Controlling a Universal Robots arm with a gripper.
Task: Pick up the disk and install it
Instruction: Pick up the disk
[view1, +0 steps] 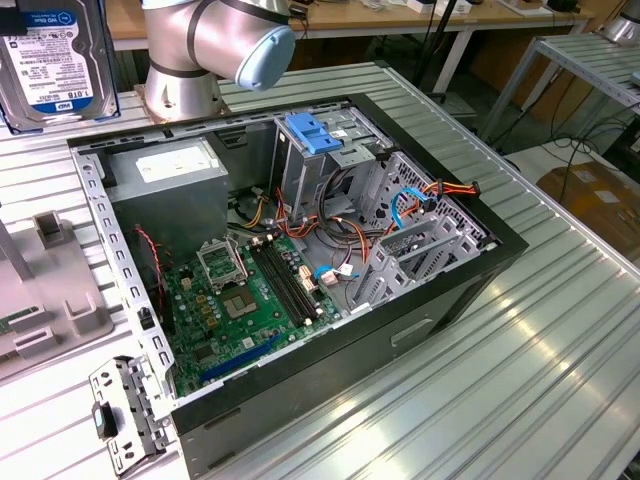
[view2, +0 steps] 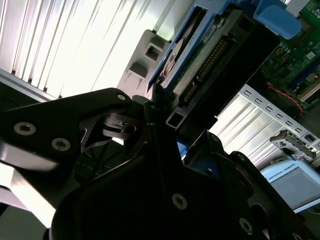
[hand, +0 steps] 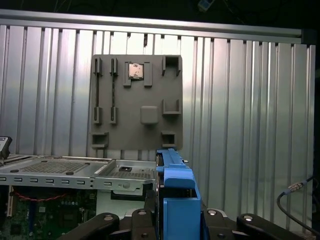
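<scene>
Up at ten o'clock in the exterior view, the flat dark-metal disk with its white label and blue band (view1: 45, 60) hangs in the air, clear of the ribbed aluminium table (view1: 500, 380). In the first wrist view I see the black gripper (hand: 176, 220) clamped on it, a finger on each side of one blue plastic side rail. So I judge the pick-up done and the carry in hand; the install is not yet done.

By my reading, the install calls for squaring the disk's rails to a bay of the tall metal cage (view1: 300, 180) under the blue plastic latch (view1: 312, 132). It also calls for a path clear of the loose orange, red and blue cables (view1: 440, 190). A snag on those, or a skewed entry, looks to me the main risk.

The open black computer case (view1: 420, 330) sits mid-frame in the exterior view. It holds:
- a green motherboard (view1: 250, 300) toward seven o'clock;
- a grey power-supply box with a white sticker (view1: 165, 180) toward ten o'clock;
- the cage at twelve o'clock;
- the cable bundle at two o'clock.

I cannot tell whether the cage's bay is free.

At nine o'clock from the case lies a flat grey plastic fixture tray (hand: 137, 130). In the first wrist view one of its slots holds a small square chip (hand: 136, 70), two long ones hold thin memory sticks, and the other slots look bare.
</scene>
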